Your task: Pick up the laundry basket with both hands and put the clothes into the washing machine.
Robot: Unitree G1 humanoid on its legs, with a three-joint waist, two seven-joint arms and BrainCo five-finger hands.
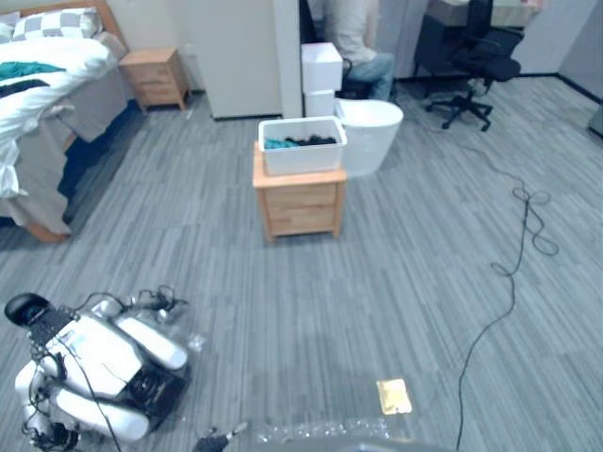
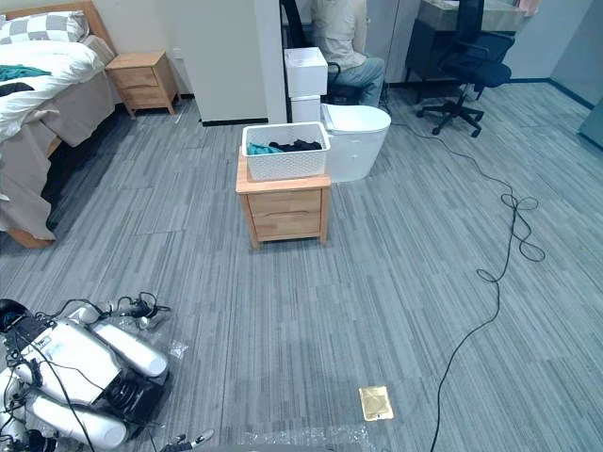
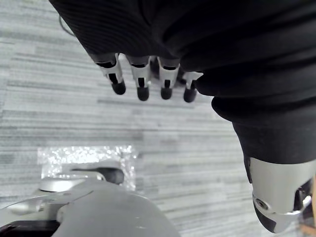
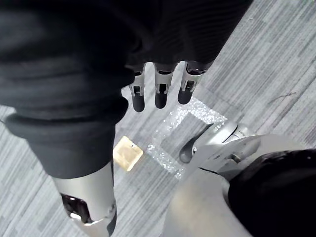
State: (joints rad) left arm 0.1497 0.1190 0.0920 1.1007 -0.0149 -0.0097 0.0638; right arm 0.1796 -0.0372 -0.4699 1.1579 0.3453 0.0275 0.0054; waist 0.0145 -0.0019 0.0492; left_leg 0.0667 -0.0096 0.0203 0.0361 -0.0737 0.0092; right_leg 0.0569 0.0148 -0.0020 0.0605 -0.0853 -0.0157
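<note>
My left hand [image 3: 143, 81] hangs at my side with its fingers loose and straight, holding nothing. Down on the floor to my left lies a white machine [image 1: 94, 372] in a tangle of wires; if I drift that way while walking in, I could catch a foot on it. The bed [image 1: 47, 85] is well off to the left and no worry.

Straight ahead, well away from me, the laundry basket [image 2: 285, 151] sits on a small wooden cabinet [image 2: 285, 212] with the clothes [image 2: 297, 146] inside. It nearly covers the cabinet top, so an uneven two-handed grip could tip it or drag it off an edge. Just beside it on the right stands a white round toilet. A person [image 2: 344, 38] sits close behind, so a wide swing with the basket might reach them.

My right hand [image 4: 160, 91] also hangs slack and empty.
</note>
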